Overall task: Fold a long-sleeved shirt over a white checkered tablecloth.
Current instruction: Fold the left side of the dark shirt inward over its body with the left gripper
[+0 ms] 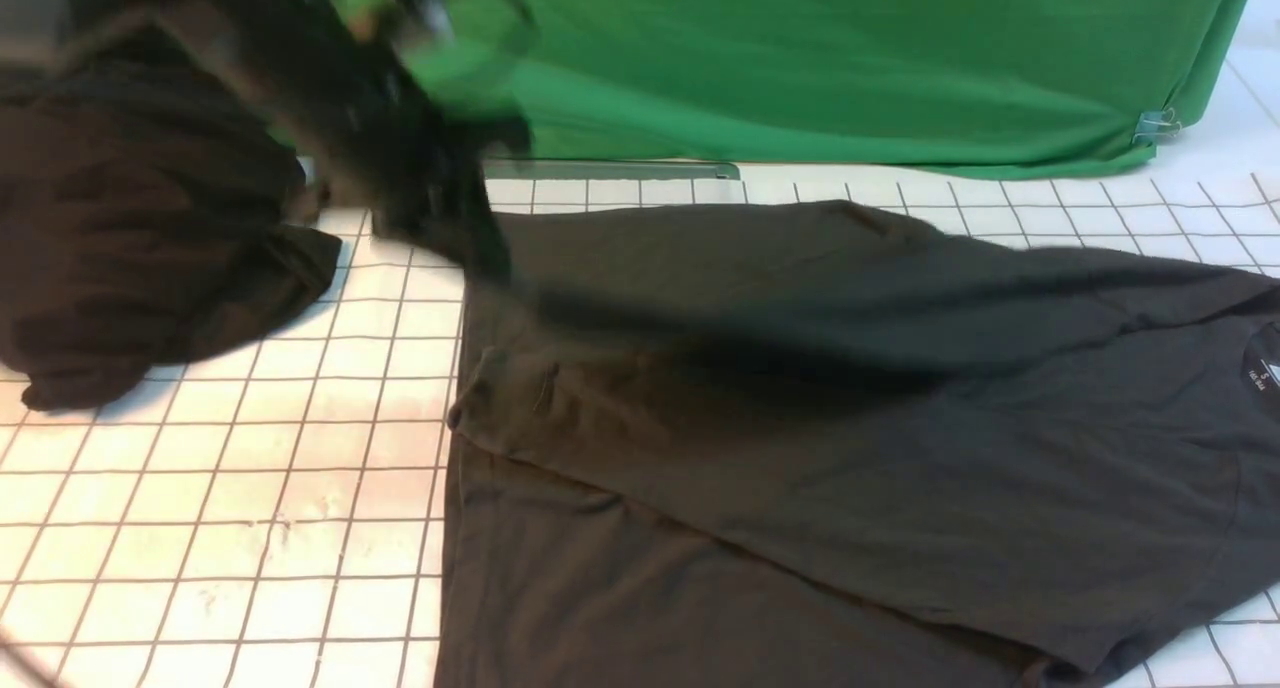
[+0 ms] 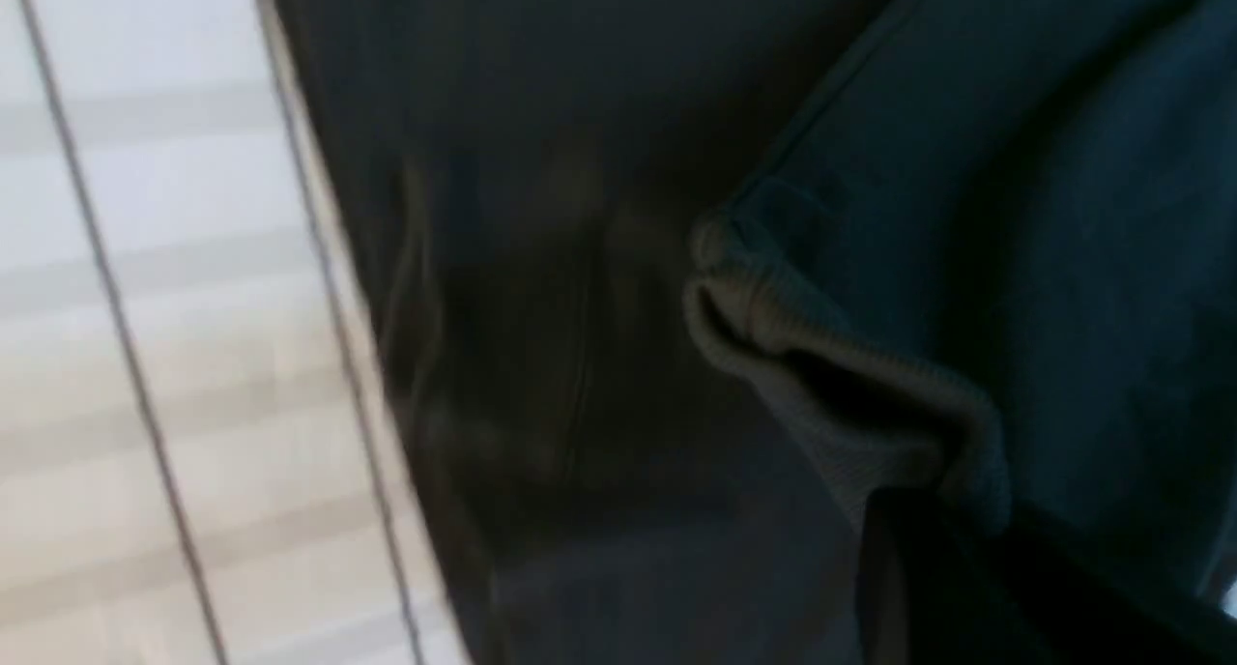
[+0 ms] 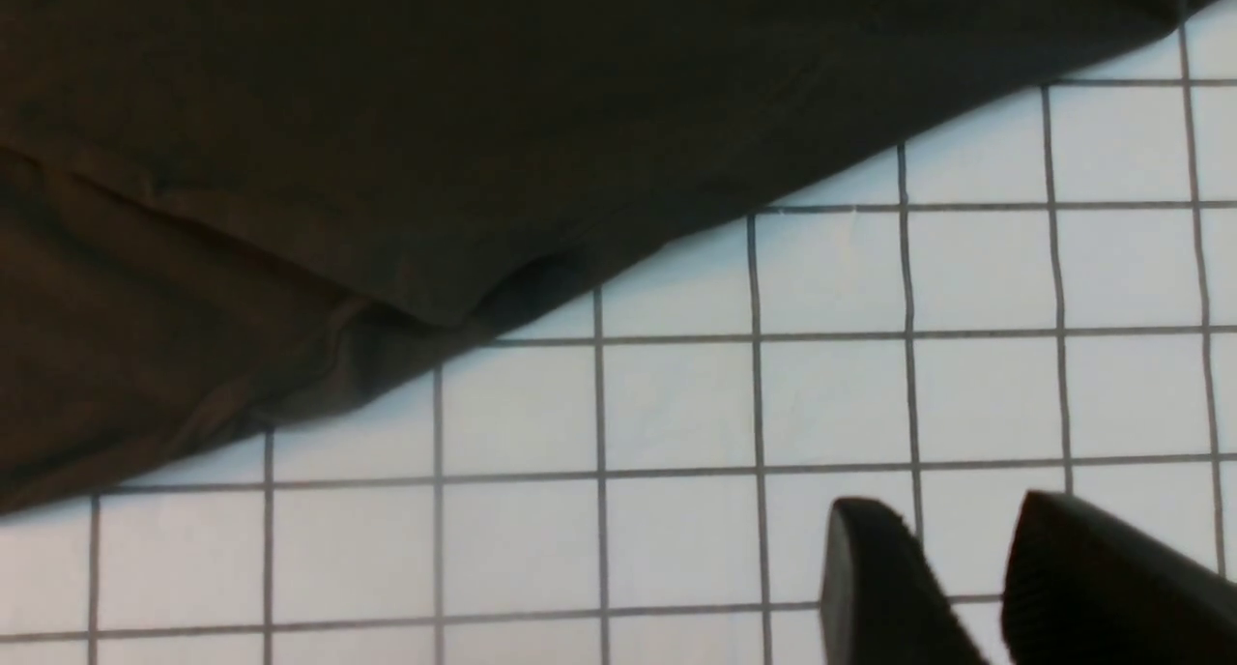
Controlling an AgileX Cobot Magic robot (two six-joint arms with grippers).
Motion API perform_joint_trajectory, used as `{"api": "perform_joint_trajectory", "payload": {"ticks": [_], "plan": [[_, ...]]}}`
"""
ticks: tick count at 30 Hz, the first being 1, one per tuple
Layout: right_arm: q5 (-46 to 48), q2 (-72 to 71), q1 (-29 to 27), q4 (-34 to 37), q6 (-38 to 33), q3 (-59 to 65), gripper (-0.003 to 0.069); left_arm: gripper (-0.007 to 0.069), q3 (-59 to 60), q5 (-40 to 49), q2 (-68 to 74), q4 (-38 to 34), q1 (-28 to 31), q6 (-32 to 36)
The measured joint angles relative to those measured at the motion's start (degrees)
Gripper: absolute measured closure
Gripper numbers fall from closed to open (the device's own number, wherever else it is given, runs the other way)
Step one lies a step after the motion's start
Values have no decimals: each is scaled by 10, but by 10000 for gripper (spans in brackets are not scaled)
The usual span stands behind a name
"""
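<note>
The dark charcoal long-sleeved shirt [image 1: 850, 418] lies spread over the right half of the white checkered tablecloth [image 1: 250, 488], its neck label [image 1: 1262, 368] at the far right. My left gripper [image 1: 440, 218], blurred, is at the shirt's back left and shut on a sleeve that stretches up from the body. In the left wrist view the ribbed cuff [image 2: 821, 356] bunches right at the left gripper [image 2: 928, 539]. My right gripper [image 3: 952, 510] is out of the front view. It hangs open over bare tablecloth [image 3: 676, 404], apart from the shirt's edge [image 3: 387, 162].
A deeper-black garment [image 1: 130, 218] lies heaped at the far left on the cloth. Green fabric [image 1: 850, 68] hangs across the back, held by a clip [image 1: 1155, 126] at the right. Bare checkered cloth shows at the front left.
</note>
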Motion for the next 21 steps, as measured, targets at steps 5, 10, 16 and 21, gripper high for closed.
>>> {"api": "perform_joint_trajectory", "payload": {"ticks": [5, 10, 16, 21], "plan": [[-13, 0, 0, 0, -1, 0, 460, 596, 184, -115, -80, 18, -70, -52], [-27, 0, 0, 0, -10, 0, 460, 587, 295, -211, -91, 21, -100, -79], [-29, 0, 0, 0, -13, 0, 459, 459, 326, -192, -79, 32, -102, -81], [-30, 0, 0, 0, -13, 0, 454, 296, 283, -85, -96, 103, -102, -82]]}}
